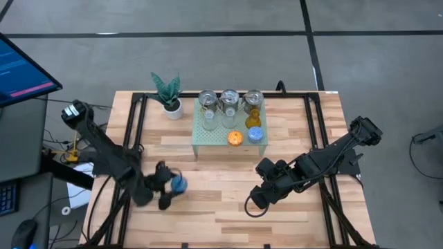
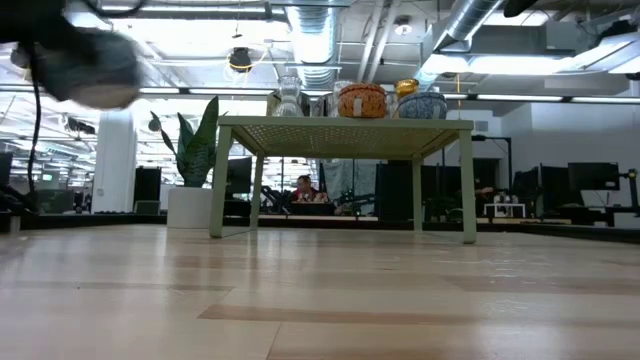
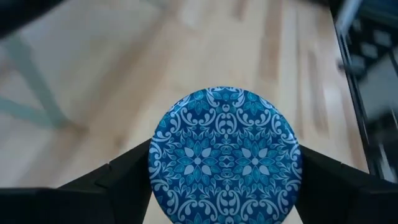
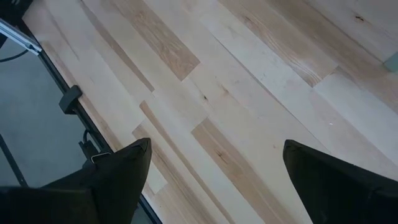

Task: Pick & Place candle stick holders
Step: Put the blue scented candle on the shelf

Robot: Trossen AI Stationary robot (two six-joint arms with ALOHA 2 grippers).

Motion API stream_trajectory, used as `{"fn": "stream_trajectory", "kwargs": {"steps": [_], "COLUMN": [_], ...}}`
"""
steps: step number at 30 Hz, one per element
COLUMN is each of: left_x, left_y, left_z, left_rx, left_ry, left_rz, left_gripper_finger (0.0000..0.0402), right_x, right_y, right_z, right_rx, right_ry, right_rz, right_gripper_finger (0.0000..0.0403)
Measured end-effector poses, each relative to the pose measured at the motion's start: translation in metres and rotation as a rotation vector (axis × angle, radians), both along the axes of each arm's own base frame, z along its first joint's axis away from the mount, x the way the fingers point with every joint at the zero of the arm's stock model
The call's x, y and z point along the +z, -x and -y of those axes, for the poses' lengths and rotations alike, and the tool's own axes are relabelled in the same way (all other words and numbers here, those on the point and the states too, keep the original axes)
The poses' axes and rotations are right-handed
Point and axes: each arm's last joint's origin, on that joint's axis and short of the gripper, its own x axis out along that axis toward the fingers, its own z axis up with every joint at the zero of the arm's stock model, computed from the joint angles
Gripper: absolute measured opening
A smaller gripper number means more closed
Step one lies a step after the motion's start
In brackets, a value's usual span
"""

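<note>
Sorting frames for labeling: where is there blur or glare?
Low view: a dark blurred shape at upper left, bright ceiling lights behind the green stand. Left wrist view: the blue holder in the left gripper is sharp, the table behind soft. High and right wrist views: even light.

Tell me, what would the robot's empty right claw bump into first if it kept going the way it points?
Probably just the bare wooden table. The right gripper, jaws open and empty, angles down at the planks with nothing between; how far off they are is hard to judge.
</note>
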Motion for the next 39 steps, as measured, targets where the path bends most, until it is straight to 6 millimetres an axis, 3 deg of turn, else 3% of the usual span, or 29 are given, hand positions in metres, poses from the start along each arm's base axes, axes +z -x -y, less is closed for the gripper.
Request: {"fn": "stream_trajectory", "kwargs": {"steps": [7,15,23,32,39], "left_x": [0.033,0.043,0.029,0.045,0.040], "left_y": [-0.013,-0.033,-0.055,-0.086,-0.106], "left_z": [-0.053,-0.089,-0.098,-0.096,-0.100], "left_rx": [0.207,0.347,0.412,0.423,0.456], "left_ry": [-0.080,-0.167,-0.214,-0.262,-0.282], "left_rz": [0.139,0.182,0.133,0.122,0.079], "left_gripper_finger": [0.0308,0.0308,0.0308,0.0308,0.0308], "right_x": [0.000,0.001,0.001,0.001,0.001], "right_y": [0.000,-0.004,-0.012,-0.014,-0.014], "right_z": [0.000,0.006,0.018,0.021,0.020], "right_rx": [0.000,-0.036,-0.055,-0.067,-0.064], "right_ry": [0.001,0.020,0.028,0.027,0.022], "right_rz": [0.000,0.024,0.035,0.034,0.038], "right_gripper_finger": [0.0353,0.0353,0.0353,0.0353,0.0353]}}
